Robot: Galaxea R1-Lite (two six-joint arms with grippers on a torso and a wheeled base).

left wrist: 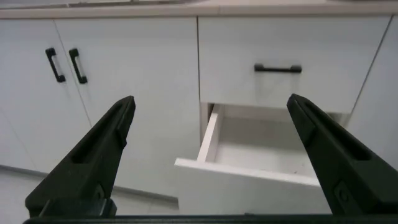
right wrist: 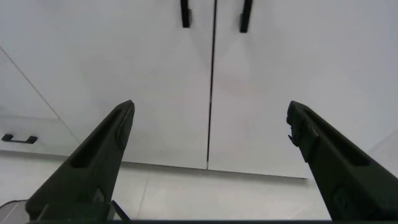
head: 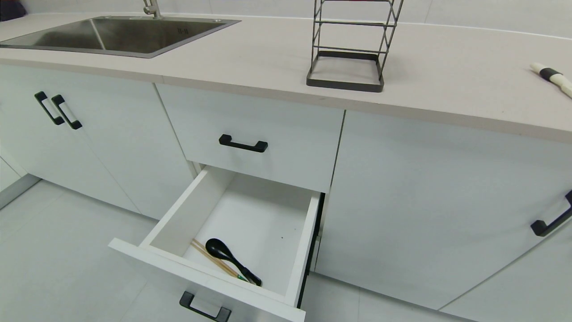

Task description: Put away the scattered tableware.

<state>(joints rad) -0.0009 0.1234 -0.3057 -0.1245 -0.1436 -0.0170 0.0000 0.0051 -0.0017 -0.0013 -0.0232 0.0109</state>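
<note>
In the front part of the pulled-out lower drawer (head: 203,210), close behind its front panel, lie a black spoon (head: 230,259) and a pair of chopsticks (head: 213,258). The spoon is glossy black all over, with a rounded oval bowl and a slim straight handle. Its long axis runs on a diagonal across the drawer floor, with the bowl pointing toward the back and the robot's left and the handle end toward the front right. The chopsticks are pale wood, thin and straight, with a touch of green near their front ends. They lie just beside the spoon on its left, on nearly the same diagonal, and their front ends meet the spoon's handle. On the counter (head: 447,67), far to the right, lies a white utensil (head: 554,78) with a black band. Its long axis slants from back-left to front-right, and its near end is cut off by the picture's edge. A wire rack (head: 346,82) stands upright mid-counter, with a sink (head: 111,33) set in at the left. The upper drawer (head: 250,120) is shut. The left tool (left wrist: 210,99) faces the open drawer with its fingers spread wide and nothing between them. The right tool (right wrist: 210,106) is likewise wide apart and empty, facing a pair of cabinet doors (right wrist: 124,62).
</note>
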